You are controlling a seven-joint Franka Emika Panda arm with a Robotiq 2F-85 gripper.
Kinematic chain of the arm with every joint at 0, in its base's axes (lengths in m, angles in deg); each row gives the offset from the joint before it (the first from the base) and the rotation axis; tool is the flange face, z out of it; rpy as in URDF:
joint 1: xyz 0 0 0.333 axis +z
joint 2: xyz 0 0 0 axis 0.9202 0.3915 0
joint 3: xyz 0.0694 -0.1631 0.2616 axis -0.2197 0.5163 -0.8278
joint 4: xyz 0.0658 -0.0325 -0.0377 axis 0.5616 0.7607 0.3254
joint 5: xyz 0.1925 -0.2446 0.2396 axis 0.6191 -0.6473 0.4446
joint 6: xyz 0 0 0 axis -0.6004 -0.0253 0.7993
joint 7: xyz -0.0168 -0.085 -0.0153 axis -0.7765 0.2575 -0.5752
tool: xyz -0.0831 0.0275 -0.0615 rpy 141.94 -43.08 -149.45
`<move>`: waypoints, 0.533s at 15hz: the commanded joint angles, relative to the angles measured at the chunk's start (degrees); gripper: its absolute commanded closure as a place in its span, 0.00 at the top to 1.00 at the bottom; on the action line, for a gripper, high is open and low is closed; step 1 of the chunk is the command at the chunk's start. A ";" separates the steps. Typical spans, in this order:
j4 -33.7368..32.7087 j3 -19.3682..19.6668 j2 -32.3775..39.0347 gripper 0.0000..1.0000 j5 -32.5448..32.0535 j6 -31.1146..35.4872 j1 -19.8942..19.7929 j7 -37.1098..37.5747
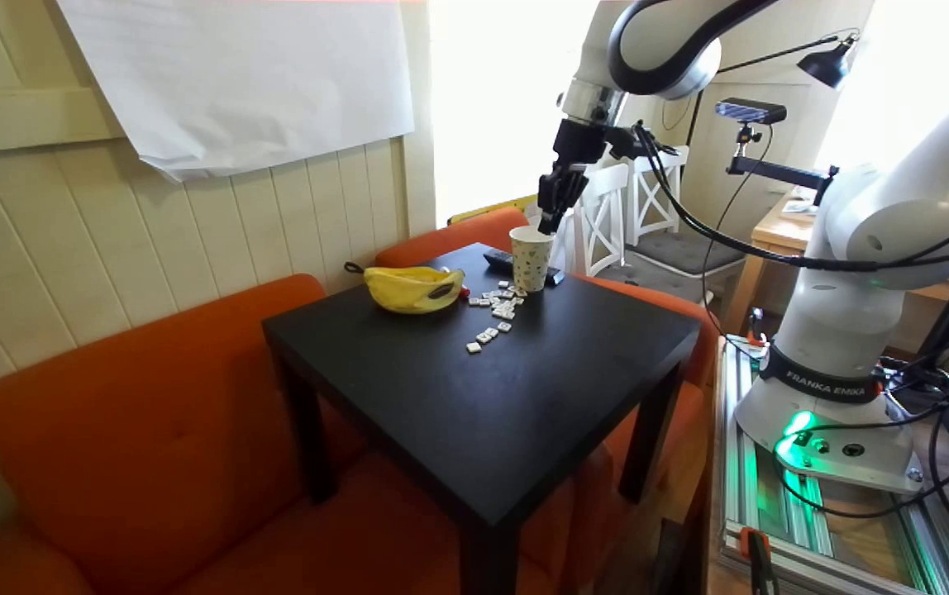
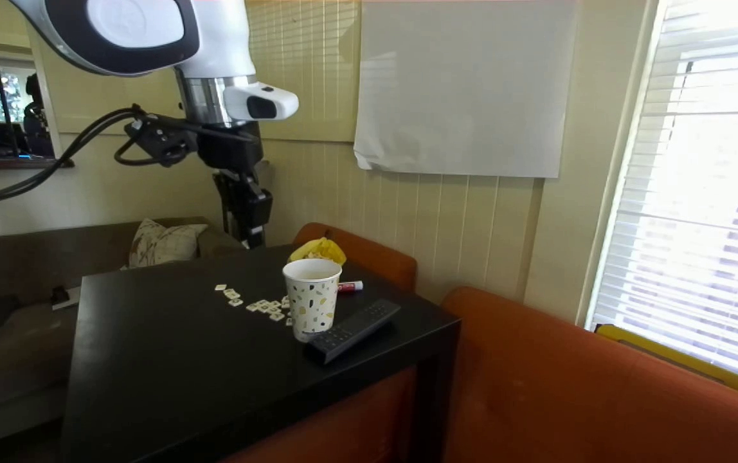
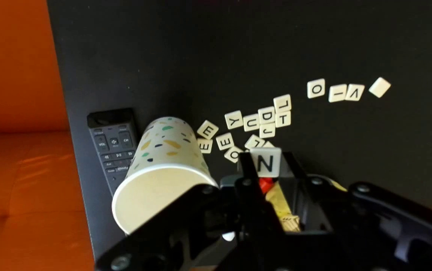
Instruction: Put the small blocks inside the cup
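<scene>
A letter block [image 3: 266,161] is pinched by the gripper [image 3: 265,165] and held up beside the cup [image 3: 171,145], not over its mouth.
The block can be expected to be light, stiff and slick, easily twisted if pinched off-centre; opposite edges are best gripped, as is done here, with the jaws closed to its width. The cup, probably thin paper, could be tipped by a knock. The held block is pale and flat-faced, marked with a dark N; the loose blocks [image 3: 266,115] are scattered beside the cup, the nearest by its base, the last well apart.
</scene>
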 commanded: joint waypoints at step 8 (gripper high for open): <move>0.70 -4.12 4.61 0.05 -8.15 14.93 -8.65 10.49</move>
